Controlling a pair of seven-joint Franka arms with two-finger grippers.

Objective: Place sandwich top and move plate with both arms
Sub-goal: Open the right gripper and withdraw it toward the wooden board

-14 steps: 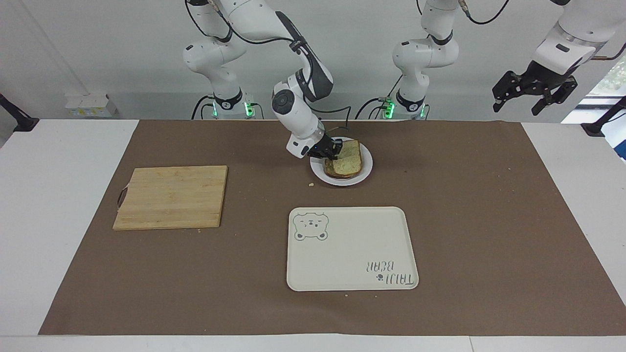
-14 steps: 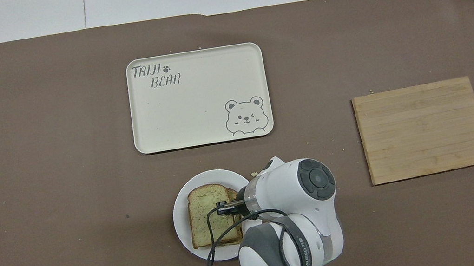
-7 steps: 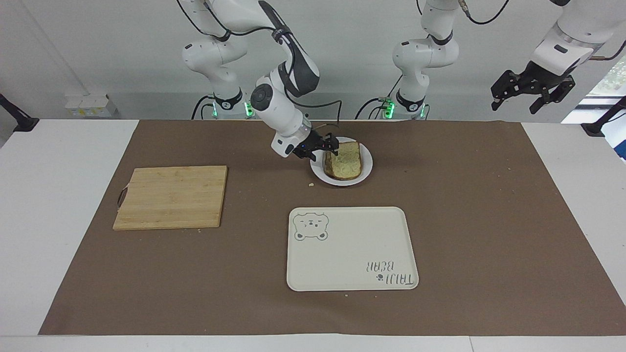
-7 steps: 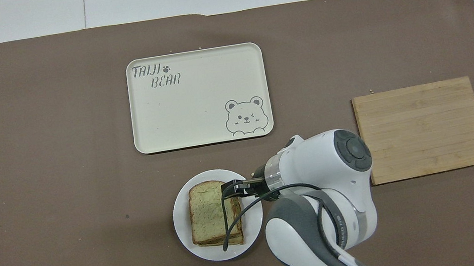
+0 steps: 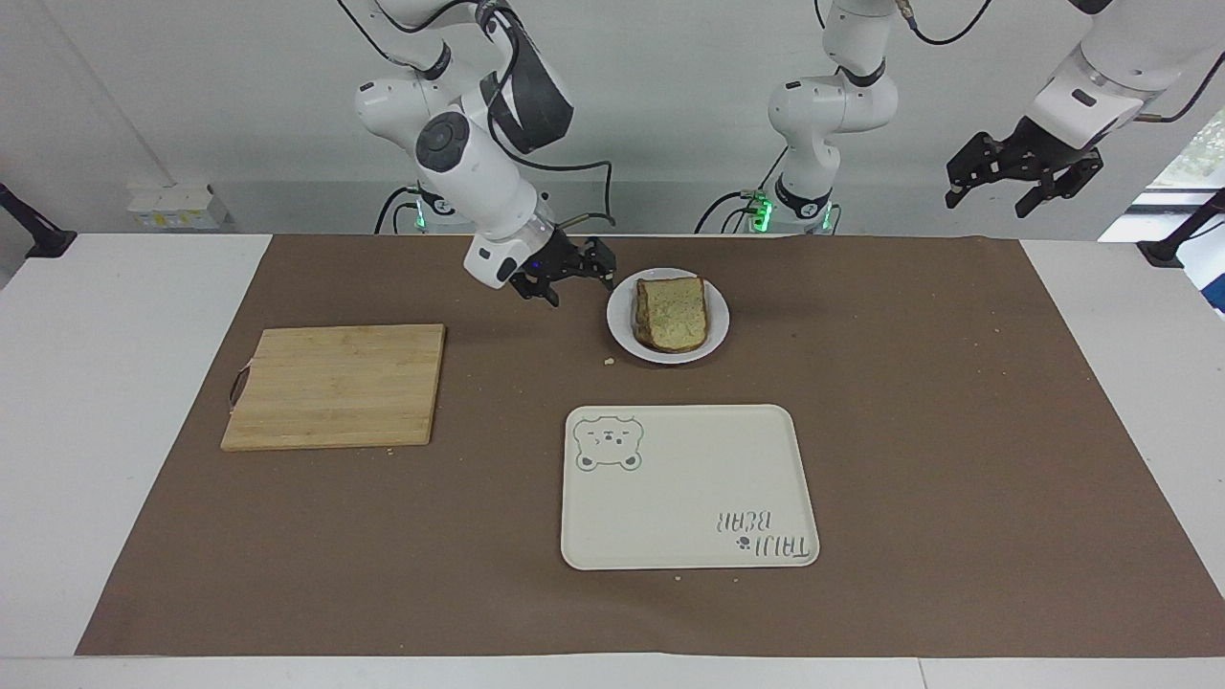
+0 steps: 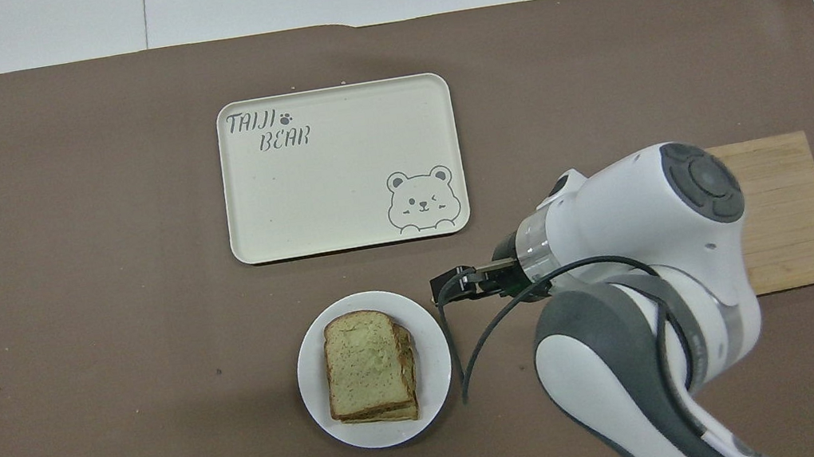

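The right gripper [image 5: 572, 275], which pinched the sandwich top [image 5: 673, 311] a second ago, has let go and drawn away from the plate [image 5: 620, 327] toward the right arm's end of the surface; its fingers now stand spread wide and hold nothing. The sandwich top lies flat on the stack of bread on the plate, its edges slightly offset from the slice beneath. There is one plate, small, round and white, and it sits on the brown mat [image 5: 957, 431] nearer to the robots than the tray [image 5: 689, 459].

The right arm [image 5: 469, 182] bends down from its base, its wrist tilted so that the gripper points mostly downward, hanging well above the mat just beside the plate's rim. The left arm [image 5: 1101, 67] waits raised over its own end of the surface, and the left gripper [image 5: 1019, 172] hangs high in the air with its fingers apart, empty.

There are two arms, one tray and one cutting board [image 5: 335, 385]. The cream tray bears a bear drawing in one corner and the words "TAIJI BEAR" with a paw print in another. The wooden cutting board lies toward the right arm's end of the mat, well apart from the plate. A crumb [image 5: 608, 361] lies on the mat near the plate.
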